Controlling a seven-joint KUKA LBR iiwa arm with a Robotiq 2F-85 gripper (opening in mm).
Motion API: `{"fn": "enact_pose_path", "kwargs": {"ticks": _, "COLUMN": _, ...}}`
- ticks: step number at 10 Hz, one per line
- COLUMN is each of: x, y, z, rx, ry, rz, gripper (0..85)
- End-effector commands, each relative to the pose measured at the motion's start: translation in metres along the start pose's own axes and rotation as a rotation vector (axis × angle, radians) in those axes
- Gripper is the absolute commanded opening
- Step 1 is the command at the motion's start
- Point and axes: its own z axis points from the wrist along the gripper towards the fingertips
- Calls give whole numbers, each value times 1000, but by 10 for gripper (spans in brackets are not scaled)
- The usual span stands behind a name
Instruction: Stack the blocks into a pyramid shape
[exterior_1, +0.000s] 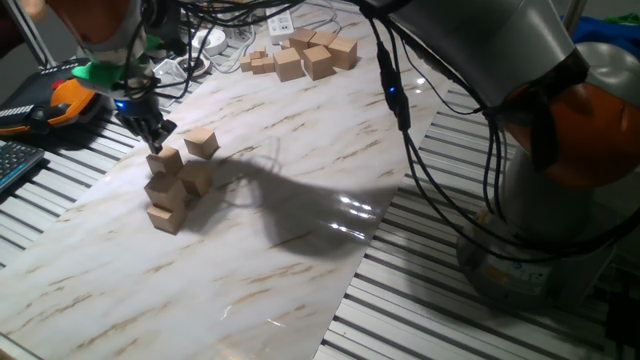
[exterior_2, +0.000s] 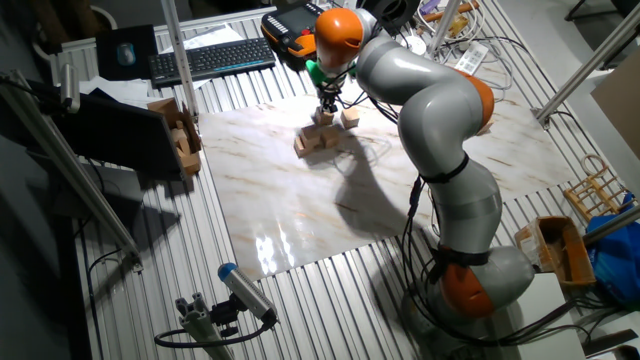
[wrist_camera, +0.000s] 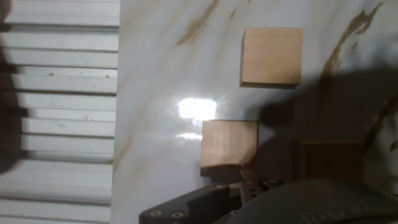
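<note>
In one fixed view the pincer (exterior_1: 155, 133) hangs just above a cube at the far end of the pyramid shape (exterior_1: 172, 190), a stepped heap of tan blocks on the marble worktop (exterior_1: 290, 200). Whether its fingers touch that cube I cannot tell, but they are shut. A loose block (exterior_1: 201, 142) lies just beside the heap. A spare pile of blocks (exterior_1: 305, 53) sits well apart at the far edge, among cables. An orange handset (exterior_1: 62, 100) lies near the pincer.

In the other fixed view the arm bends over the heap (exterior_2: 318, 138); a keyboard (exterior_2: 212, 58) lies beyond the worktop.

In the hand view three cubes show: one lit (wrist_camera: 272, 55), one just ahead of the hand (wrist_camera: 229, 143), one in shadow (wrist_camera: 331, 160).
</note>
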Motion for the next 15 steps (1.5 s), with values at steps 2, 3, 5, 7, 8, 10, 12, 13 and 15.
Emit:
{"fn": "enact_pose_path", "kwargs": {"ticks": 2, "x": 0, "y": 2, "z": -1, "rx": -2, "ry": -17, "rz": 37, "gripper": 510}}
{"fn": "enact_pose_path", "kwargs": {"ticks": 3, "x": -1, "y": 2, "z": -3, "rx": -2, "ry": -17, "rz": 57, "gripper": 850}}
{"fn": "enact_pose_path", "kwargs": {"ticks": 5, "x": 1, "y": -2, "z": -12, "rx": 3, "ry": -11, "rz": 47, "gripper": 850}}
{"fn": "enact_pose_path", "kwargs": {"ticks": 7, "x": 5, "y": -2, "z": -18, "rx": 18, "ry": -13, "rz": 27, "gripper": 850}}
{"fn": "enact_pose_path", "kwargs": {"ticks": 8, "x": 7, "y": -2, "z": -17, "rx": 23, "ry": -12, "rz": 20, "gripper": 850}}
{"fn": "enact_pose_path", "kwargs": {"ticks": 10, "x": 8, "y": 0, "z": -13, "rx": 18, "ry": -13, "rz": 15, "gripper": 850}}
{"fn": "enact_pose_path", "kwargs": {"ticks": 12, "x": 11, "y": 5, "z": -10, "rx": 22, "ry": -18, "rz": 5, "gripper": 850}}
{"fn": "enact_pose_path", "kwargs": {"ticks": 13, "x": 12, "y": 7, "z": -8, "rx": 28, "ry": -19, "rz": 5, "gripper": 850}}
{"fn": "enact_pose_path", "kwargs": {"ticks": 15, "x": 11, "y": 8, "z": -5, "rx": 35, "ry": -16, "rz": 3, "gripper": 680}}
